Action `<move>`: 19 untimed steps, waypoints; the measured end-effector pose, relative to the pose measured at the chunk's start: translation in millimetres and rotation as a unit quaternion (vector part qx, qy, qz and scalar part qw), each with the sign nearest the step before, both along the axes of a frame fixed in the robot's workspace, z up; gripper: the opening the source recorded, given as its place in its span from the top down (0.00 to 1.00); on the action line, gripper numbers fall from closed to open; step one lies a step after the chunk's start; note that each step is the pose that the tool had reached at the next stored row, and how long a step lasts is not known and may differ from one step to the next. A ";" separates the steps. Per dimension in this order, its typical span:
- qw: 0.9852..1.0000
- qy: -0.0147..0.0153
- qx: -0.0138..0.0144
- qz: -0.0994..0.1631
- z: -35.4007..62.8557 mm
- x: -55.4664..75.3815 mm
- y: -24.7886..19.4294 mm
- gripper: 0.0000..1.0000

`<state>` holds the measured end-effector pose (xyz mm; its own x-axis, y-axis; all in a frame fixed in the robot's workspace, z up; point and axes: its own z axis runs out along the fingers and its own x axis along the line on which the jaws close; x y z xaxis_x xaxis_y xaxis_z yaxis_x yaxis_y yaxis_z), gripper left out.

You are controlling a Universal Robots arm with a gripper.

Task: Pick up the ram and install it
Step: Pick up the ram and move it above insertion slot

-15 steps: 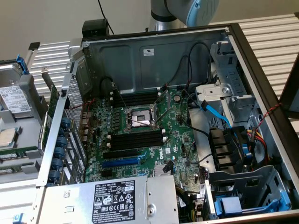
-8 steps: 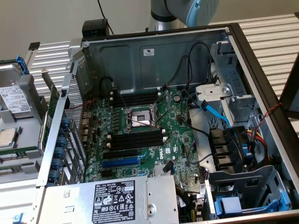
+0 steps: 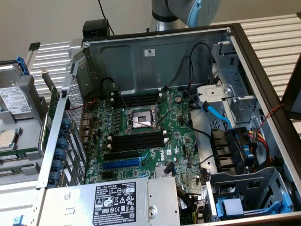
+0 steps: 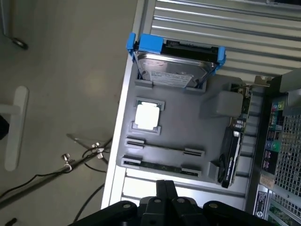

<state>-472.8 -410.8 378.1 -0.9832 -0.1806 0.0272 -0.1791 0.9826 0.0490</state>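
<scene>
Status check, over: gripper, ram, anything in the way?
Gripper shut, holding nothing, hovering high above the tray. Ram lying in its holder on the gray tray, not picked up. Nothing between them.

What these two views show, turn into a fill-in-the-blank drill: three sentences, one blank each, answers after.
1. The hard drive sits in a ___ bracket.
2. The ram lies in the ___ tray, near the processor.
3. The pincer is ___, holding nothing.
Missing words: blue; grey; shut.
</scene>
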 end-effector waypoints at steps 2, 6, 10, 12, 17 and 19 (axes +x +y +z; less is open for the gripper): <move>1.000 0.000 0.000 0.018 0.0 0.0 0.0 0.89; 0.999 0.000 0.000 0.055 0.0 0.0 0.0 0.89; 0.996 0.000 0.000 0.091 0.0 0.0 0.0 0.89; 0.994 0.000 -0.001 0.110 0.0 0.0 0.0 0.89; 0.988 0.000 -0.002 0.154 0.0 0.0 0.0 0.89; 0.985 0.000 -0.002 0.172 0.0 0.0 0.0 0.89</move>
